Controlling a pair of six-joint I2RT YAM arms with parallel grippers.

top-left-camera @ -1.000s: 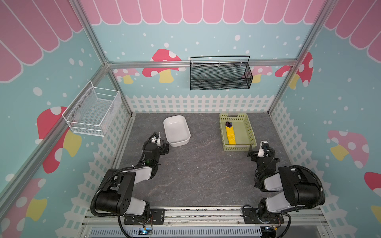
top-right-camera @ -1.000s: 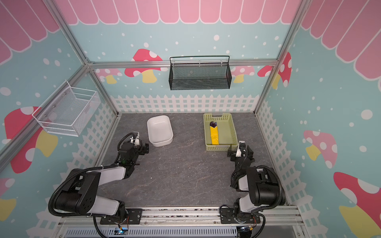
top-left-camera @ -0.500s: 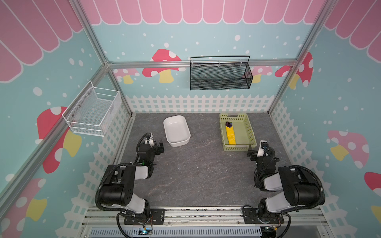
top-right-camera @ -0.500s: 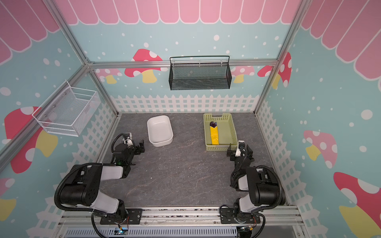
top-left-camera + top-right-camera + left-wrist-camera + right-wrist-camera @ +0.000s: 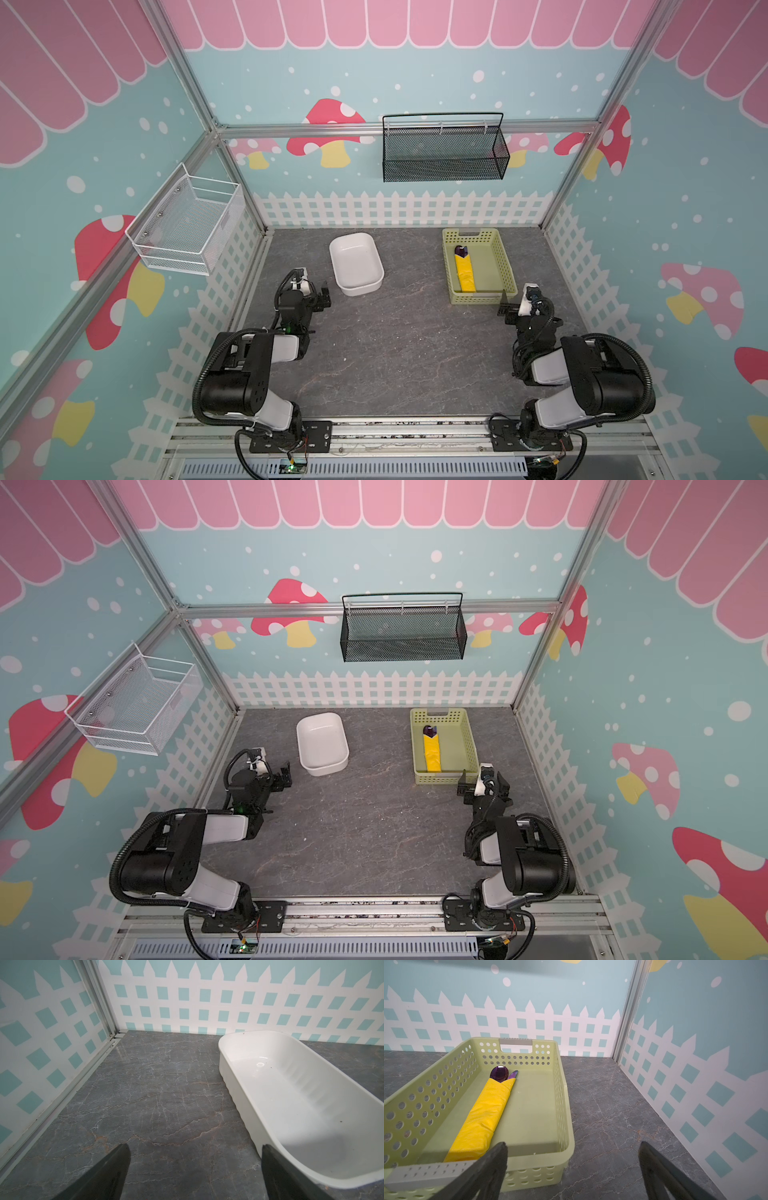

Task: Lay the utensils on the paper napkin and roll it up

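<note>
The paper napkin [image 5: 483, 1118] is a narrow yellow roll lying lengthwise inside the pale green basket [image 5: 562, 1105], seen in both top views [image 5: 464, 272] [image 5: 432, 752]. The utensils are wrapped in it. Only a dark purple spoon bowl [image 5: 499, 1073] and a violet knife tip [image 5: 513, 1074] stick out at the far end. My right gripper [image 5: 573, 1144] is open and empty, low at the basket's near right corner [image 5: 519, 296]. My left gripper [image 5: 194, 1146] is open and empty, over bare table beside the white tub [image 5: 323, 296].
A white plastic tub [image 5: 376, 274] stands empty at the back left of the grey table, its side close to my left gripper. On the back wall hangs a black mesh basket [image 5: 444, 151]. The left wall carries a white wire basket [image 5: 187, 222].
My left gripper has drawn back to the left, a little away from the white tub's near corner. The right arm and the roll have not moved.
</note>
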